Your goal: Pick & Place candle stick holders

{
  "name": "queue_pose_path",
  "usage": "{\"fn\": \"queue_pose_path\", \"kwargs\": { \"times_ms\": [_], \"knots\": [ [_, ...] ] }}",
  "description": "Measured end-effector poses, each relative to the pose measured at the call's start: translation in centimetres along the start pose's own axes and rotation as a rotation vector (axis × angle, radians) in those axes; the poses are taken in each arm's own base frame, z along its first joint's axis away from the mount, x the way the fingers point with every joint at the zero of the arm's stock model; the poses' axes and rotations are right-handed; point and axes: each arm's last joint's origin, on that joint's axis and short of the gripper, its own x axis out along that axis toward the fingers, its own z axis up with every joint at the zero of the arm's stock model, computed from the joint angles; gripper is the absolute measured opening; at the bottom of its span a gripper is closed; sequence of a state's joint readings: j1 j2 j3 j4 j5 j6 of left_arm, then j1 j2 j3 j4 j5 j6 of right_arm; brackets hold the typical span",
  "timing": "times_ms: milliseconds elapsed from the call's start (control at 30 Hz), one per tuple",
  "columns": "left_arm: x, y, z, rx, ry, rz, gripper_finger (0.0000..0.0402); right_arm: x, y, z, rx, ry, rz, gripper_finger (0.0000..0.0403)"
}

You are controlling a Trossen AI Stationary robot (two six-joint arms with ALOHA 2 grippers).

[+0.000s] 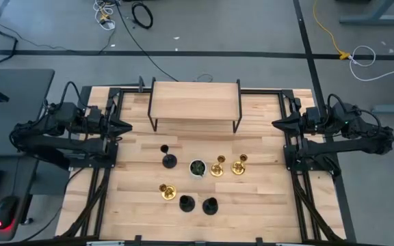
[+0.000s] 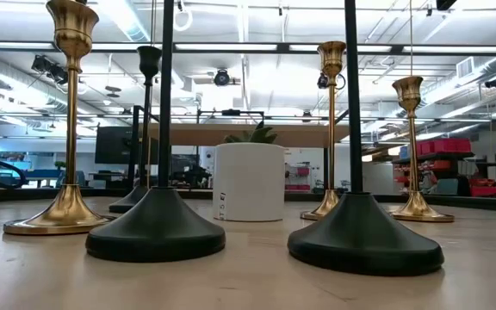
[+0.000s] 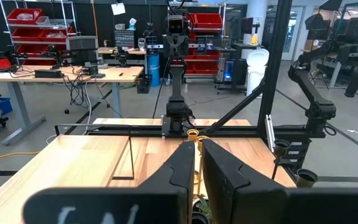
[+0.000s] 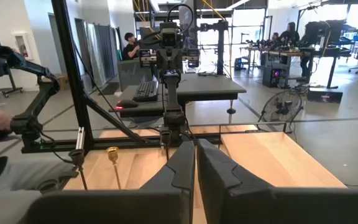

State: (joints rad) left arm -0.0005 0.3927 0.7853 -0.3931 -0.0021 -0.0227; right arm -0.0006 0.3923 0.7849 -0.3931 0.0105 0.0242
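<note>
— On the desk, left to right, what's out there?

— A black holder standing alone, then a gold holder nearer the front edge, two black holders side by side in front, the white pot in the middle, and a gold pair just right of it. All six candle stick holders stand upright on the open wood.

— And the arms?

— The left gripper is parked at the left side, fingers together, holding nothing. The right gripper mirrors it on the right, fingers pressed together, empty too.

— So nothing is done?

— I'd judge not; the raised wooden shelf at the back carries nothing, and all six wait to be picked up.

— Anything you can't see?

— From table height the two near black stems run out of the top of the picture, so their cups are cut off. Where the holders should go, I can't tell.
</note>
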Motion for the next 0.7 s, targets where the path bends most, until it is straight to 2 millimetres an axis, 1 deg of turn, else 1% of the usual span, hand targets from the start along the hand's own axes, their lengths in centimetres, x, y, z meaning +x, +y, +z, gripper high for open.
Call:
{"fn": "queue_pose_path", "kwargs": {
  "times_ms": [700],
  "knots": [
    [0.00, 0.00, 0.00, 0.000, 0.000, 0.000, 0.0034, 0.00, 0.00, 0.00, -0.016, 0.000, -0.002, 0.0022]
  ]
}}
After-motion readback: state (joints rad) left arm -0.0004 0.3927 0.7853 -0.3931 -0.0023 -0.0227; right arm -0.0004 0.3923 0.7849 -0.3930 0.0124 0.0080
